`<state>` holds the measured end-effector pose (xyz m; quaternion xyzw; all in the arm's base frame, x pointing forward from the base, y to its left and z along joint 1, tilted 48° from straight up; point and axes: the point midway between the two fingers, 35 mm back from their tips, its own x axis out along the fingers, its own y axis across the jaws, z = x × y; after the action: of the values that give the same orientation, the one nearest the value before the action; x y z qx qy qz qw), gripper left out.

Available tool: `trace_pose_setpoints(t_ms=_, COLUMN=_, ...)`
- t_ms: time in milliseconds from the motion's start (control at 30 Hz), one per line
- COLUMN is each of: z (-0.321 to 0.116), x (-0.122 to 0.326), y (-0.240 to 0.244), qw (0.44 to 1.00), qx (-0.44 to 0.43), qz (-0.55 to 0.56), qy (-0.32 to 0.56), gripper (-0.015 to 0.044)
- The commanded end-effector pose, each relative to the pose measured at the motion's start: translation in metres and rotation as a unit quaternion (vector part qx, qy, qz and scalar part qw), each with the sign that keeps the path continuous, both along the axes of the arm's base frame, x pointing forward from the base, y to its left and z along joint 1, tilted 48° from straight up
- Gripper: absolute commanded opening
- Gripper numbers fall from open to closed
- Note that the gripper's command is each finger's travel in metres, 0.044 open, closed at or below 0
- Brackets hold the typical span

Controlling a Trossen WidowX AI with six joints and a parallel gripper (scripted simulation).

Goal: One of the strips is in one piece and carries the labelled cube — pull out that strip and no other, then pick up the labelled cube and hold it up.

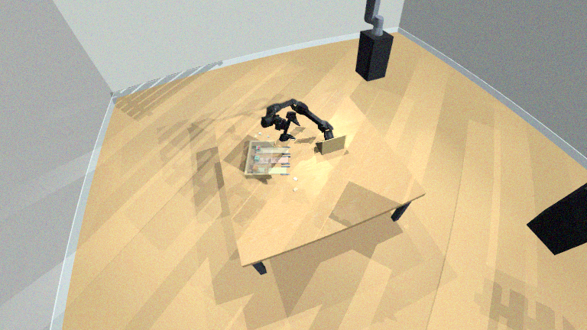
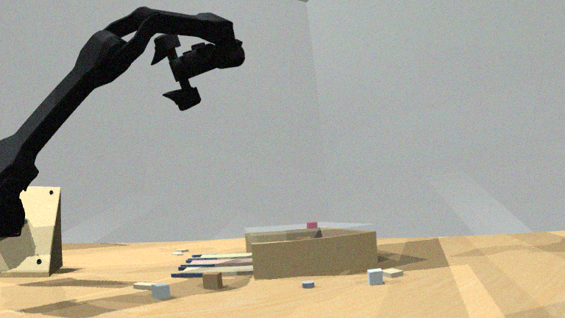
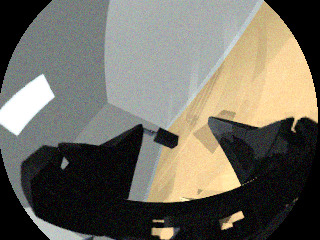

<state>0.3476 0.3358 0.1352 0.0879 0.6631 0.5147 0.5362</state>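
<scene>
My gripper (image 1: 296,131) (image 2: 157,79) (image 3: 176,123) is open and empty, high above the table and well clear of the box. The tan open-front box (image 1: 248,157) (image 2: 312,260) has a see-through top. Three strips stick out of its front side: a pale yellow-green strip (image 1: 279,150), a pink strip (image 1: 281,160) (image 2: 224,262) and another pale strip (image 1: 278,170), with dark blue pieces at their ends. Inside show a red cube (image 1: 258,147), a teal cube (image 1: 256,158) and an orange-brown cube (image 1: 255,167). No label is readable. Whether each strip is whole cannot be told.
A brown block (image 2: 211,280), a light blue block (image 2: 161,291), another light blue block (image 2: 374,276), a blue disc (image 2: 308,284) and a beige tile (image 2: 393,272) lie around the box. A tan upright panel (image 1: 333,144) (image 2: 43,231) stands by the arm's base.
</scene>
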Motion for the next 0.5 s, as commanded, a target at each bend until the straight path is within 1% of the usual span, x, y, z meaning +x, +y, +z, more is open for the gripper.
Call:
trace_pose_setpoints(t_ms=0, z=-0.001, x=0.000, y=-0.001, qw=1.000, qx=-0.003, qz=0.000, qy=-0.004, gripper=0.0400)
trace_pose_setpoints(t_ms=67, z=-0.010, x=0.001, y=-0.006, qw=0.999, qx=-0.028, qz=0.003, qy=-0.034, gripper=0.0400)
trace_pose_setpoints(t_ms=233, z=-0.038, x=0.009, y=-0.030, qw=0.981, qx=-0.122, qz=0.002, qy=-0.150, gripper=0.0400)
trace_pose_setpoints(t_ms=467, z=-0.061, x=0.022, y=-0.073, qw=0.920, qx=-0.246, qz=-0.027, qy=-0.304, gripper=0.0400)
